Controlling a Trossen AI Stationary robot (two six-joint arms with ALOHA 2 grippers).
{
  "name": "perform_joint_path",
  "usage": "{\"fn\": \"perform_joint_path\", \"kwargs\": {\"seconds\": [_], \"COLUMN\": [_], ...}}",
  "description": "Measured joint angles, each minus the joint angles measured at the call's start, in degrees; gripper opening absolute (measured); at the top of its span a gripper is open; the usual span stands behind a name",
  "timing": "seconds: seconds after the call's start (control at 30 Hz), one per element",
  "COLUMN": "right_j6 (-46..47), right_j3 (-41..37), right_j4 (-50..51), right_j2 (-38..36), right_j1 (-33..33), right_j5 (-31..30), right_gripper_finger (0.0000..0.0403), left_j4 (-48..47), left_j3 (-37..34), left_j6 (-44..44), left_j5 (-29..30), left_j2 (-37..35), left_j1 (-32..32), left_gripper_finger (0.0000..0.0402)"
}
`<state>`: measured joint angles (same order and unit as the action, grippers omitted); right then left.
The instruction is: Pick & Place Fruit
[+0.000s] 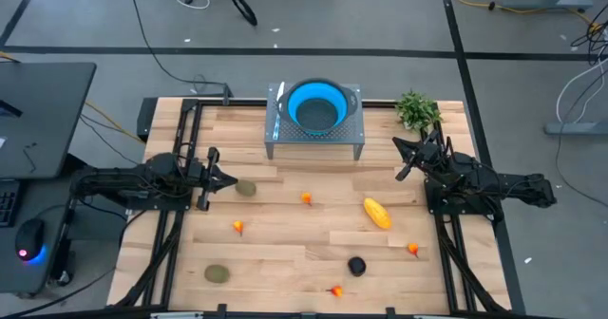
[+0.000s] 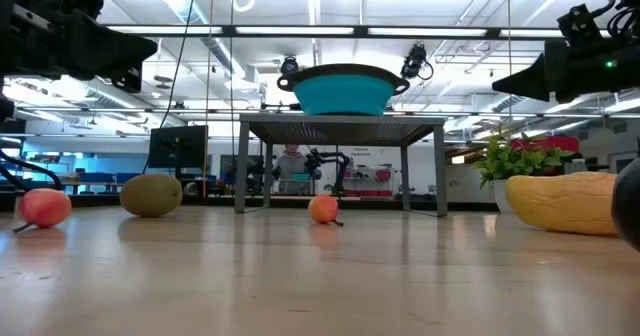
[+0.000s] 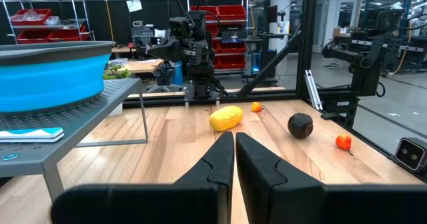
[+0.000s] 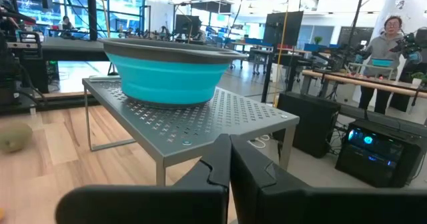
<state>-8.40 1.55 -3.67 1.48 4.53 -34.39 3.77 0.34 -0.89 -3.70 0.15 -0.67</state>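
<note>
— Wooden worktop (image 1: 285,253): where does the fruit lie?
— Scattered: yellow fruit (image 1: 377,213) at my right, black one (image 1: 356,266) near the front, olive ovals (image 1: 246,188) at my left.
— And your pincers?
— My left pincer (image 1: 231,178) and right pincer (image 1: 399,144) are both closed tight, holding nothing, above the worktop.

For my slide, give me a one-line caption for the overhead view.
Both grippers, left and right, shut and empty; scattered fruit on the wooden table, blue bowl waiting.
</note>
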Motion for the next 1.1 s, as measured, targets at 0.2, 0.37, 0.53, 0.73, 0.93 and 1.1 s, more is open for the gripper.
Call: {"fn": "perform_joint_path", "kwargs": {"seconds": [0.2, 0.37, 0.53, 0.73, 0.93, 1.1], "right_j6": [0.01, 0.02, 0.01, 0.00, 0.00, 0.01], "right_j3": [0.02, 0.01, 0.01, 0.02, 0.02, 0.02], "right_j4": [-0.02, -0.02, -0.01, -0.02, -0.02, -0.02], "right_j2": [0.01, 0.01, 0.02, 0.02, 0.00, 0.01], "right_j1": [-0.02, -0.01, -0.02, -0.01, -0.02, -0.02], "right_j5": [0.00, 0.00, 0.01, 0.00, 0.02, 0.01], "right_gripper_finger": [0.0007, 0.0007, 0.0007, 0.0007, 0.0007, 0.0007], "left_j4": [0.00, -0.01, -0.02, -0.01, -0.01, 2.48], "left_j3": [0.02, 0.00, 0.01, 0.02, 0.01, 0.02], "left_j6": [0.00, 0.00, 0.00, 0.00, 0.00, -0.03], "left_j5": [-0.01, 0.02, 0.00, 0.02, 0.02, 2.60], "left_j2": [0.00, -0.01, 0.00, 0.02, 0.00, 0.02], "left_j1": [0.00, -0.01, 0.00, 0.00, -0.01, 0.00], "left_gripper_finger": [0.0022, 0.0022, 0.0022, 0.0022, 0.0022, 0.0022]}}
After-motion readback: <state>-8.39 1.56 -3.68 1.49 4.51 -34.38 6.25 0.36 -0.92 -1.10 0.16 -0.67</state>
